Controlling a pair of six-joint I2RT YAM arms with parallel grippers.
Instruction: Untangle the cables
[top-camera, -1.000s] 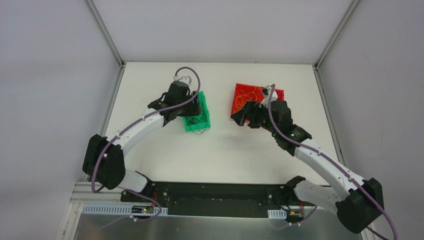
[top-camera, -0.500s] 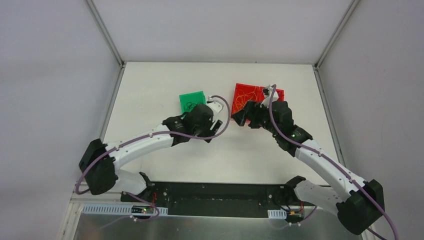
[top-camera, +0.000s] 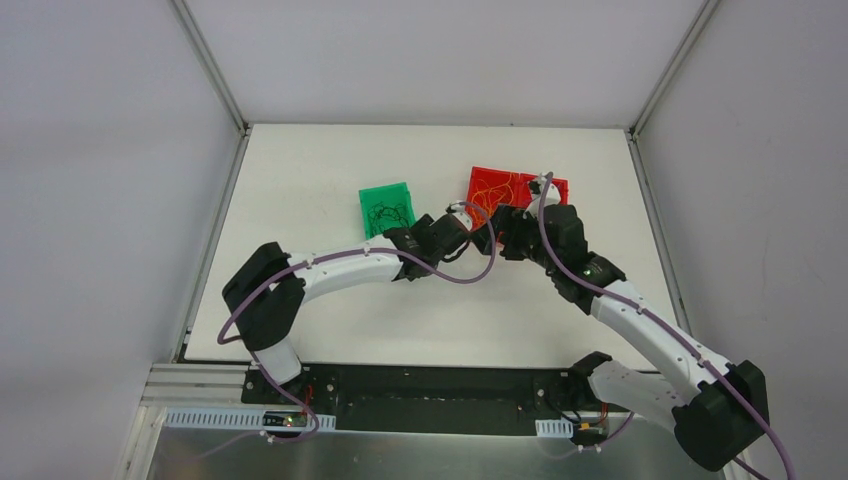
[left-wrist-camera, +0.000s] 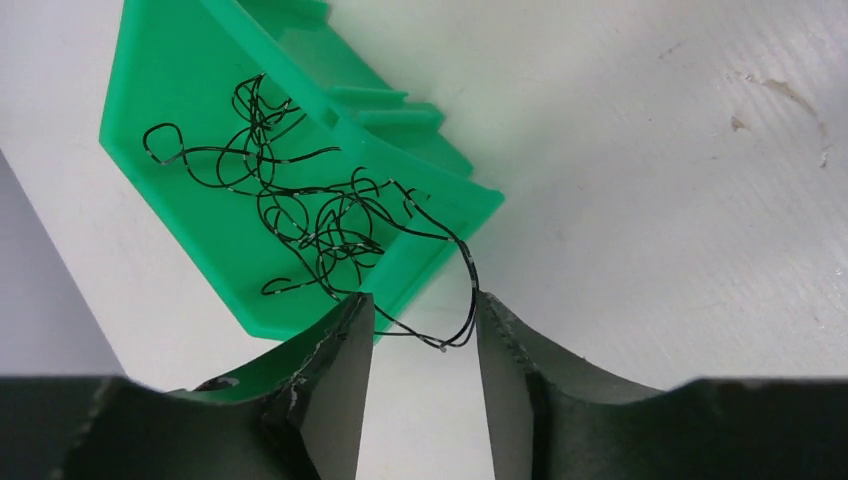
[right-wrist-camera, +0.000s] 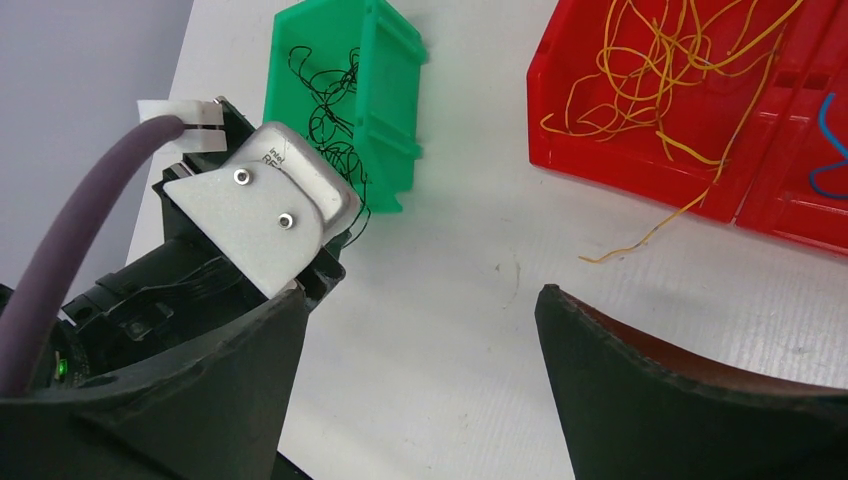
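Observation:
Black cables lie curled in a green bin; one loop hangs over its near wall onto the table. My left gripper is open just short of that loop and holds nothing. It sits at the bin's near right corner. Orange cables fill a red bin, one strand trailing onto the table. A blue cable shows at the right edge. My right gripper stands wide open over bare table between the two bins, nothing in it.
The left arm's wrist and its purple cable lie across the middle, close against the right gripper. The green bin and red bin sit side by side at mid-table. Metal frame posts stand at the far corners.
The left arm has swung from over the green bin to the table's middle, its gripper turned back toward the bin. The bin now lies free, slightly farther back. The right arm has not moved.

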